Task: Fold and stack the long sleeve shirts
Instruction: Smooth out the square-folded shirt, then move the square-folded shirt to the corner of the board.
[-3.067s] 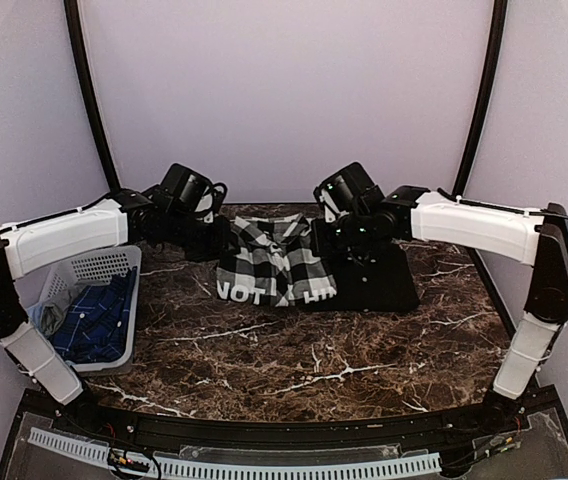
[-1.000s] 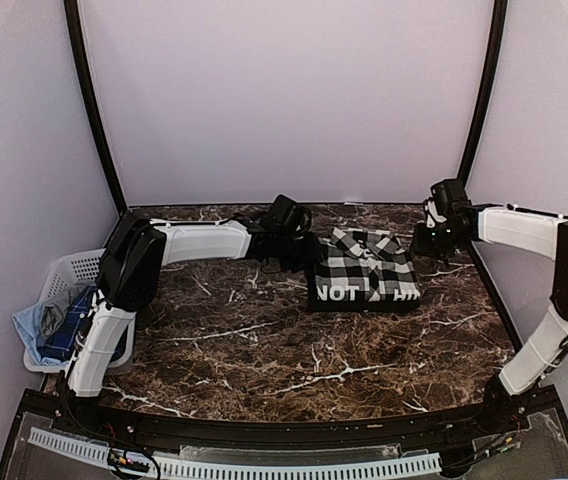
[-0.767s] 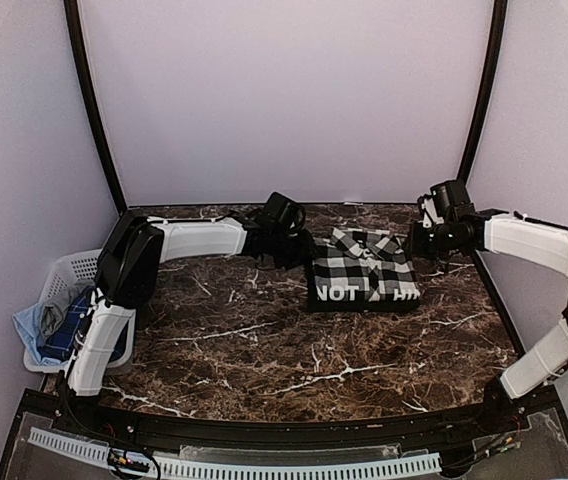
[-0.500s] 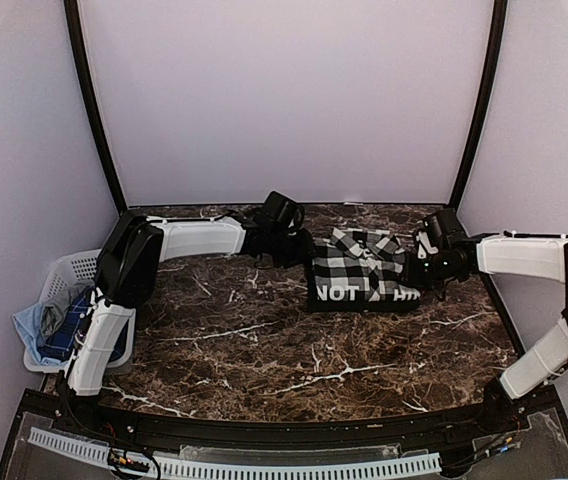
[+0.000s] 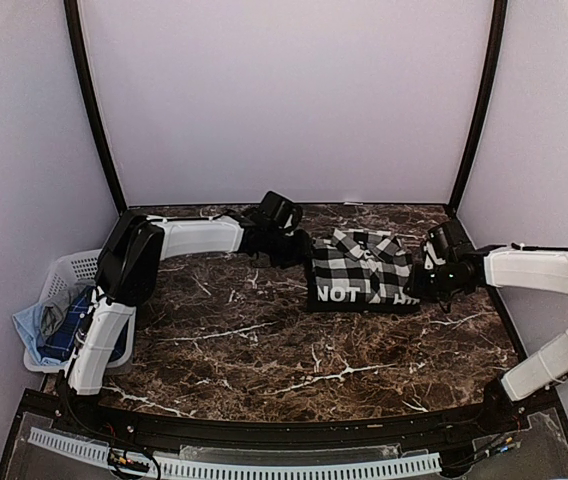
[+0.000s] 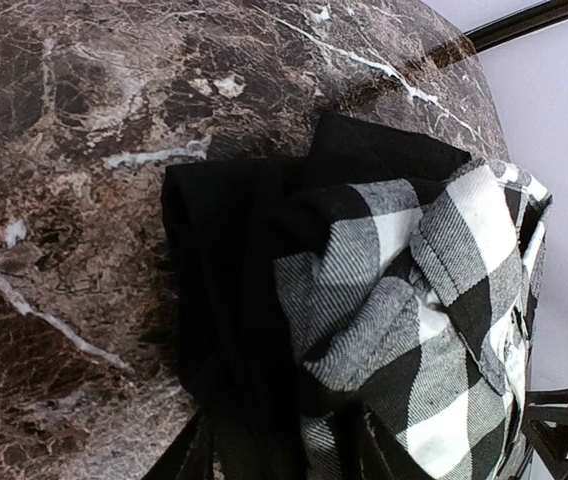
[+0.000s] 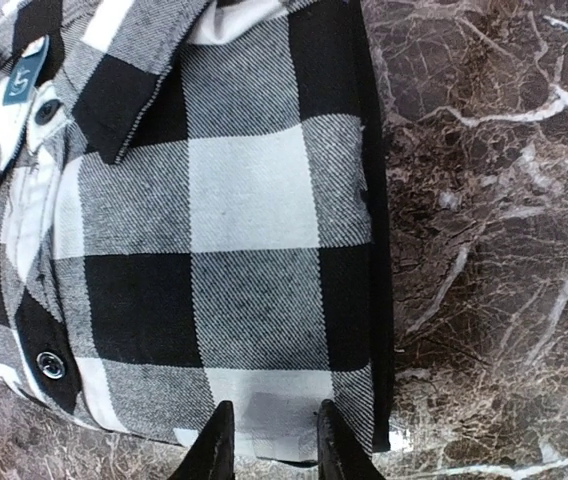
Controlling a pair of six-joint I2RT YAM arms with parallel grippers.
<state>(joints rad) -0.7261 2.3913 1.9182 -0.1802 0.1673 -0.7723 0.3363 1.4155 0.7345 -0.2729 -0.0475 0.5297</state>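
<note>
The black-and-white check long sleeve shirt (image 5: 364, 262) lies folded at the back right of the table, its white-lettered black band (image 5: 356, 295) facing forward. It rests on a folded black garment (image 6: 224, 250). My left gripper (image 5: 302, 252) is at the stack's left edge. In the left wrist view it (image 6: 279, 455) is open, fingers astride black and check cloth (image 6: 434, 300). My right gripper (image 5: 416, 285) is at the stack's right edge. In the right wrist view it (image 7: 272, 445) is narrowly open just over the check shirt (image 7: 254, 190), whose black underlayer (image 7: 379, 250) shows alongside.
A white perforated basket (image 5: 74, 268) holding blue clothes (image 5: 64, 330) stands at the left table edge beside the left arm's base. Brown marble table (image 5: 264, 340) stretches in front of the stack. Purple walls and black posts enclose the back and sides.
The check shirt went from the table's middle onto the black garment. Over the last second my right arm came forward along the stack's right edge; the left gripper drew back slightly.
</note>
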